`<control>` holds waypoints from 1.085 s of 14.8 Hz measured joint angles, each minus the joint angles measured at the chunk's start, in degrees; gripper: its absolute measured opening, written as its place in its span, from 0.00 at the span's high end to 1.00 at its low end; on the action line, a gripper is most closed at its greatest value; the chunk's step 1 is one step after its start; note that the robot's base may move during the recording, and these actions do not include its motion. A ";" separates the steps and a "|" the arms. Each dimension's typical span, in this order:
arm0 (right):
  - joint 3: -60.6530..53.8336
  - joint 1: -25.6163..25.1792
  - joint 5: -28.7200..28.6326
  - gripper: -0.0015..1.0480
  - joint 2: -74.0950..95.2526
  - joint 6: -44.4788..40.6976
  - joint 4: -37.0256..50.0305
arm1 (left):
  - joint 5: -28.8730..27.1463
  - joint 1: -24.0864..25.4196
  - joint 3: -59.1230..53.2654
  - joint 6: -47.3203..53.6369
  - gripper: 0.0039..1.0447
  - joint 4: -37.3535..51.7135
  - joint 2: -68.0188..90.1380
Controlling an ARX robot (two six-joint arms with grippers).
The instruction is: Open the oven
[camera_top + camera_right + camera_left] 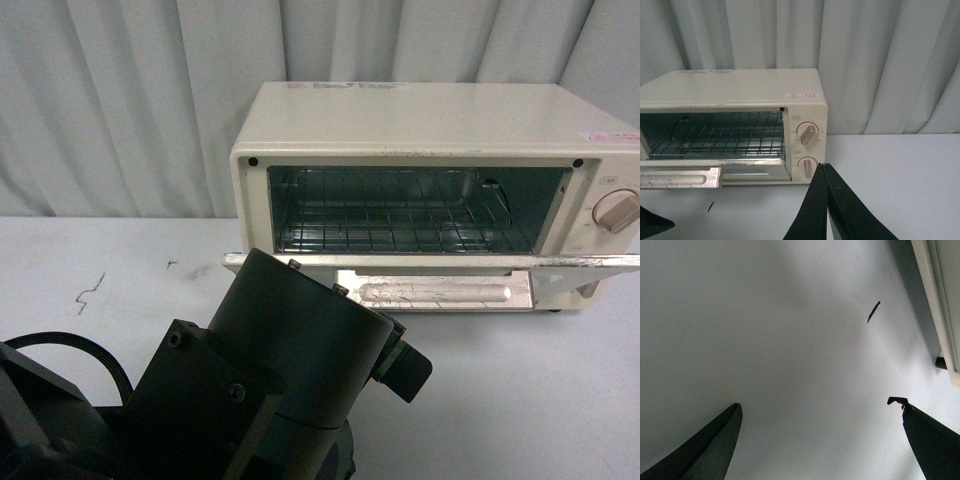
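You will find the small cream-coloured boxy toaster oven (420, 130) in the upper right of the front view. It stands on the white desk (520, 400) before a pale grey pleated curtain (120, 100). Its glass-windowed door (440, 290) lies open, about level, and the wire rack (400, 225) inside the cavity is exposed.

The front view cuts the oven off at the right edge, so only one pinkish-beige knob (615, 210) shows there. The right wrist view gives you both, the upper knob (807, 133) directly over the lower knob (808, 166). It also shows a red-and-white label (802, 95) on the oven's top.

The dark left arm (290, 340) fills the lower left of the front view and overlaps the door's left corner in the picture. Contact cannot be told.

The left wrist view shows the left gripper (817, 403). Its fingers are well apart, empty, over bare desk. Nearby are a black foot (940, 363) under the oven's corner and a small dark mark (873, 311) on the desk.

The right gripper (747, 195) shows only in its own wrist view. Its fingers are closed together, holding nothing, in front of the oven and clear of it.
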 joint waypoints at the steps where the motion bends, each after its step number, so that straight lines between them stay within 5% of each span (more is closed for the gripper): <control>1: 0.00 0.00 0.00 0.98 -0.72 0.00 -0.79 | 0.00 0.00 0.00 0.02 0.06 0.00 0.00; 5: 0.02 0.00 -0.04 0.98 -9.16 0.00 -12.37 | 0.00 0.00 0.02 0.02 0.06 0.02 0.00; 9: 0.02 0.00 -0.02 0.98 -12.28 0.00 -12.79 | 0.07 0.00 0.04 0.02 0.06 -0.04 0.00; 11: 0.02 0.00 -0.02 0.79 -12.28 0.00 -12.76 | 0.07 0.00 0.04 0.02 0.06 -0.04 0.00; 13: 0.02 0.00 -0.02 0.31 -12.28 0.00 -12.76 | 0.07 0.00 0.04 0.02 0.06 -0.04 0.00; 16: 0.02 0.00 -0.02 0.05 -12.28 0.00 -12.76 | 0.07 0.00 0.04 0.00 0.06 -0.04 0.00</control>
